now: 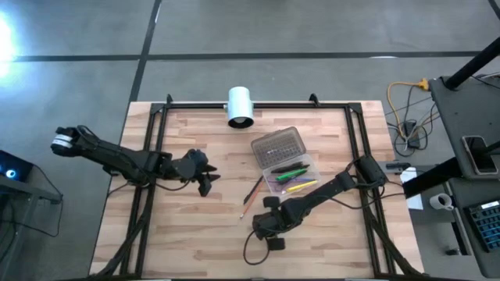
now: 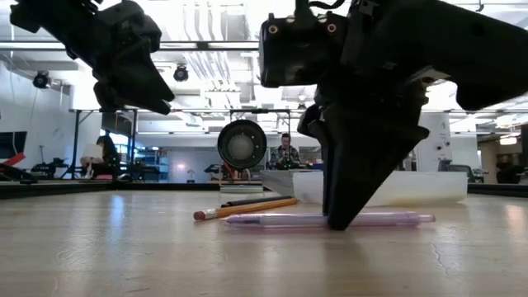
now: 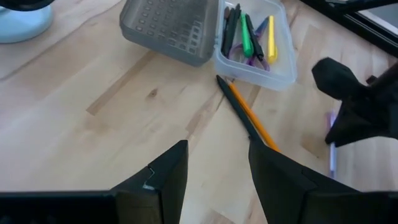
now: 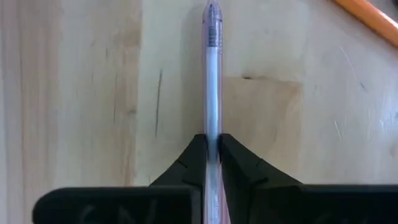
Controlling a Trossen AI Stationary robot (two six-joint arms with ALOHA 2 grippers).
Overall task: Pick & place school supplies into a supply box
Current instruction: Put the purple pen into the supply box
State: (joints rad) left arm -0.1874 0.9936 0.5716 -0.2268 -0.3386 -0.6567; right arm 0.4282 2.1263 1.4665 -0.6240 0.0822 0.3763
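A pale purple pen point(image 2: 264, 219) lies flat on the wooden table. My right gripper point(image 2: 340, 221) stands over it, pointing down, and is shut on it; the right wrist view shows the pen point(image 4: 212, 74) running out past the fingers. The clear supply box point(image 1: 307, 178) sits open toward the far right, its grey lid point(image 1: 276, 146) folded back, with green, yellow and dark pens inside point(image 3: 249, 37). An orange pencil point(image 3: 252, 115) and a dark pencil point(image 3: 236, 99) lie side by side near the box. My left gripper point(image 1: 207, 178) hovers open above the table, left of the pencils. My right gripper pinches the purple pen about its middle point(image 4: 212, 127) between the two fingertips point(image 4: 239, 158). The fingers come from above, pointing down, one on each long side of the pen. The pen lies flat on the table along its whole length point(image 2: 396, 219).
A white cylinder point(image 1: 241, 105) is held up on a base at the table's far edge, its round end point(image 2: 242, 144) facing the low camera. Black frame rails point(image 1: 355, 129) run along the left, right and far sides. Bare wood shows at the near left. People sit in the room beyond.
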